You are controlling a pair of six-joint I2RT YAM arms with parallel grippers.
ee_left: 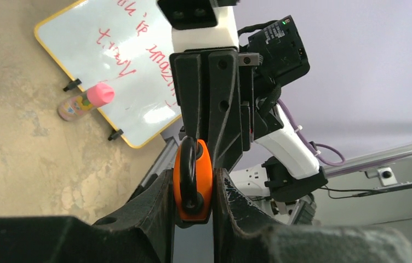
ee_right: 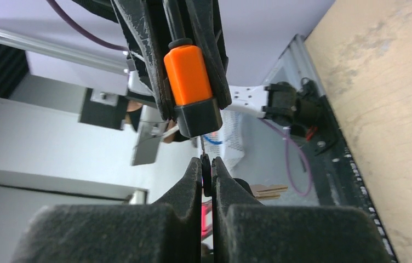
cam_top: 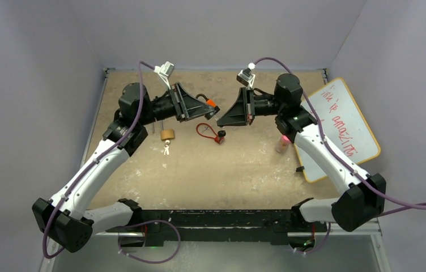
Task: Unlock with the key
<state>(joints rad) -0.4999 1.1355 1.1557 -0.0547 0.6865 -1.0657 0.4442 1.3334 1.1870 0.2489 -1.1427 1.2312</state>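
Note:
My left gripper (cam_top: 206, 106) is shut on an orange padlock (cam_top: 211, 103) with a black shackle, held above the table's far middle; in the left wrist view the padlock (ee_left: 193, 181) sits squeezed between the pads. My right gripper (cam_top: 220, 121) is shut on a black-headed key (ee_right: 206, 174), its thin blade pointing up at the padlock's black base (ee_right: 198, 118). In the right wrist view the orange padlock (ee_right: 187, 74) hangs just above the key tip. The two grippers face each other, close together.
A brass padlock with keys (cam_top: 167, 136) lies on the table below the left gripper. A red cable lock (cam_top: 209, 131) lies at centre. A pink-capped bottle (cam_top: 282, 143) and a whiteboard (cam_top: 344, 127) are at the right.

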